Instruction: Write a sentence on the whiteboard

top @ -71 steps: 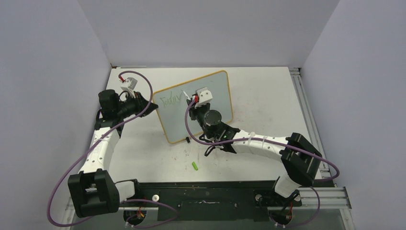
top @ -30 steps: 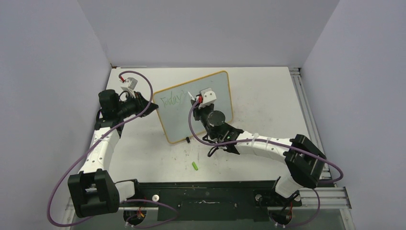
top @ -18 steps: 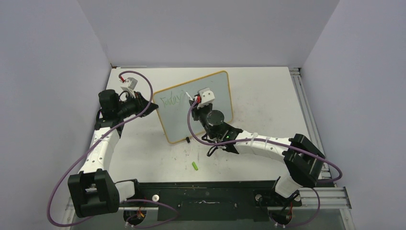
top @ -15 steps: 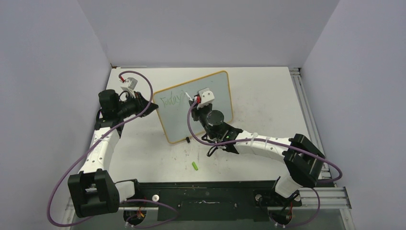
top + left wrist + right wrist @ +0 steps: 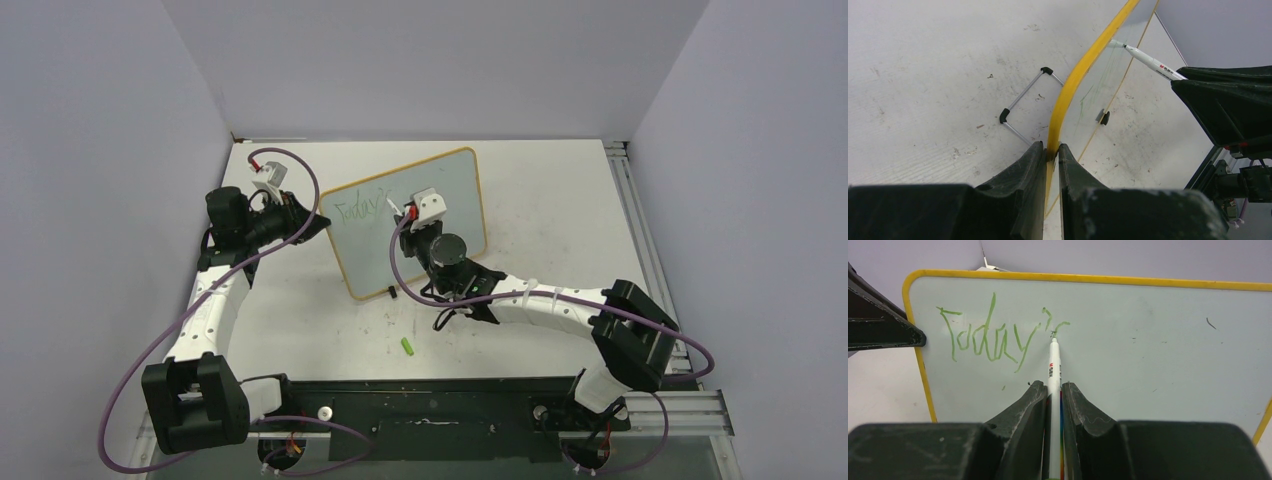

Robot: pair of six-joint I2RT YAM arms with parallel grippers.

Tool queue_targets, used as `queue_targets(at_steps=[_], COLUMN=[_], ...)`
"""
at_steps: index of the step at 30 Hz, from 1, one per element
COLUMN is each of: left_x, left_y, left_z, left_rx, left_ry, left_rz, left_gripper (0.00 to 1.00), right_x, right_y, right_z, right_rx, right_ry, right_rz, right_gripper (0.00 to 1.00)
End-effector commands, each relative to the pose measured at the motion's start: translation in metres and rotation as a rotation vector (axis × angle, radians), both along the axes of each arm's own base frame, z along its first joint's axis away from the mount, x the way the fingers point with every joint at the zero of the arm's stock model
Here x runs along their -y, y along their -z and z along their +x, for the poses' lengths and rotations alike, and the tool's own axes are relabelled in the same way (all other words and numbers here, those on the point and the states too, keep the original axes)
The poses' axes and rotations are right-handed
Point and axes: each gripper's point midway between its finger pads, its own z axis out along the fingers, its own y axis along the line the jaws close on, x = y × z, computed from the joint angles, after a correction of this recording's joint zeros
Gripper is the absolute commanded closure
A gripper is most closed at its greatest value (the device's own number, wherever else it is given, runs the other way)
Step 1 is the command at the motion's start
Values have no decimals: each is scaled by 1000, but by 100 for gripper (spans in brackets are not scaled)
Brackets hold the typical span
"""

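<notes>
Green-inked marker (image 5: 1053, 365) clenched in right pincer (image 5: 1053, 386) touches whiteboard (image 5: 1158, 330), which left pincer (image 5: 1051, 146) grips.

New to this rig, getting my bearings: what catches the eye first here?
The green handwriting, reading roughly "Today's", stands at the upper left of the propped whiteboard. The right gripper is shut on a white marker, tip at the board just after the apostrophe, while the left gripper pinches the board's yellow edge. A small green piece lies on the table, below the board in the top view.
</notes>
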Motion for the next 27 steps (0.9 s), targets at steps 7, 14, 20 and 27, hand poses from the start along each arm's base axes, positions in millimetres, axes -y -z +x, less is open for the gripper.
queue_targets(at_steps=[7, 14, 20, 27], left_x=[2, 2, 2, 3], left_y=[-13, -13, -13, -12], left_z=[0, 0, 0, 0], left_rx=[31, 31, 31, 31], left_ry=[10, 10, 10, 12], left_rz=[8, 8, 8, 9], left_gripper=[100, 100, 100, 100], right_x=[21, 24, 27, 17], right_y=[0, 6, 11, 15], right_z=[4, 5, 4, -5], right_rx=[-10, -22, -32, -26], right_ry=[85, 96, 99, 69], right_rz=[15, 10, 8, -14], right_gripper=[95, 95, 95, 95])
